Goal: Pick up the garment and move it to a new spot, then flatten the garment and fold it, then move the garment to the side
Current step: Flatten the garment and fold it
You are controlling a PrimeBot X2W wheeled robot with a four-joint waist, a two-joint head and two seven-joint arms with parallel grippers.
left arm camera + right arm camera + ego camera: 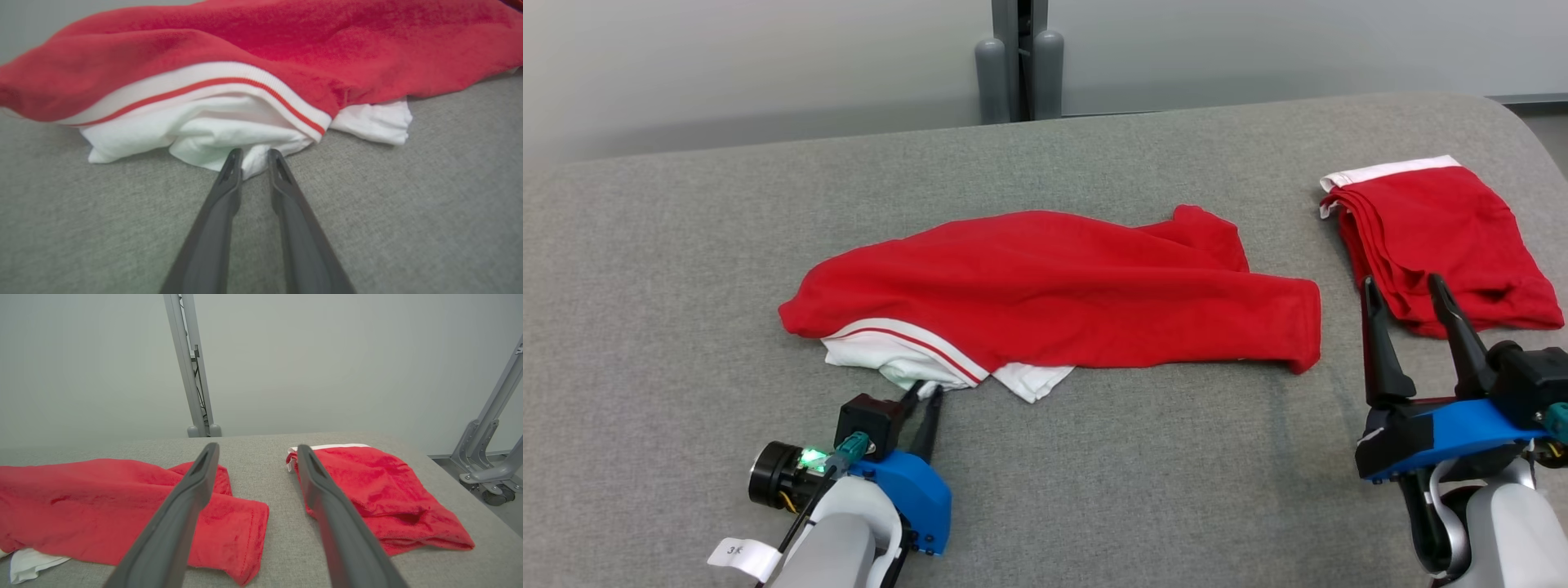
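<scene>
The red garment [1045,286] is spread crumpled across the middle of the table [686,327], its white part turned toward the near edge. The fingers of the left gripper [928,389] are set narrowly apart around a fold of that white cloth; whether it is truly clamped cannot be told. The right gripper [1401,280] is held near the right edge, fingers wide apart and empty, just before a folded red cloth [1445,229].
</scene>
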